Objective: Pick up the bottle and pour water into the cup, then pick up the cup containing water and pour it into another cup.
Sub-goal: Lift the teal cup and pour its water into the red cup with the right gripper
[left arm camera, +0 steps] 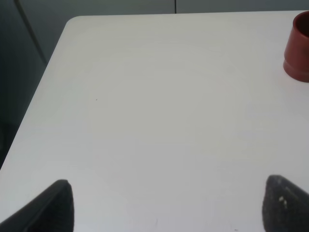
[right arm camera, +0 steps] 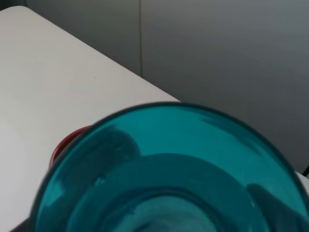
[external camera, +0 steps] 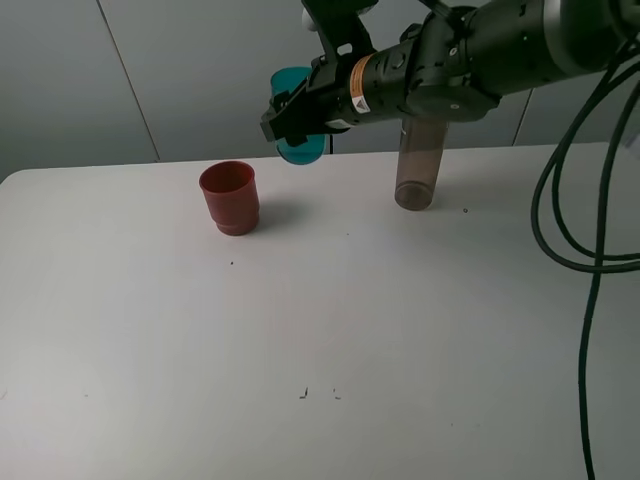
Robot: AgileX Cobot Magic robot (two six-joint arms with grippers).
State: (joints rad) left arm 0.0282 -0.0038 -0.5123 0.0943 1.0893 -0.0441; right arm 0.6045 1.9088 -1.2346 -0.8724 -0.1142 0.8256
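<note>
White table [external camera: 320, 330] runs bare along the near edge, and out on that side my left claw [left arm camera: 169, 208] hangs with its two tips spread wide and nothing between them. From its wrist view the red cup [left arm camera: 299, 46] sits well off at the far corner of the picture, so this arm is out of the play.

Moving in, the red cup stands upright on the table, mouth up, left of centre in the high view. That's my target for the pour.

Just beyond it and higher, my right claw [external camera: 292, 118] reaches across from the right side. It is pinching the teal cup [external camera: 300, 150] and holding it clear of the table. Here's the relation that matters: the red cup lies below the claw, to the left in the high view and a little nearer the camera. The teal cup is near it but not over its mouth. The right wrist view agrees: the teal rim fills the picture, and only a sliver of red rim peeks out past it on one side. The teal cup's long axis looks close to upright. I can't tell how much water is in it.

By my read, the next move calls for a short carry left and forward until the teal lip hangs over the red mouth, then a tip toward it. Tip early and the water lands on the table.

Farthest back, the bottle [external camera: 418, 165] stands upright on the table to the right, partly hidden behind the right arm and apart from both cups.
</note>
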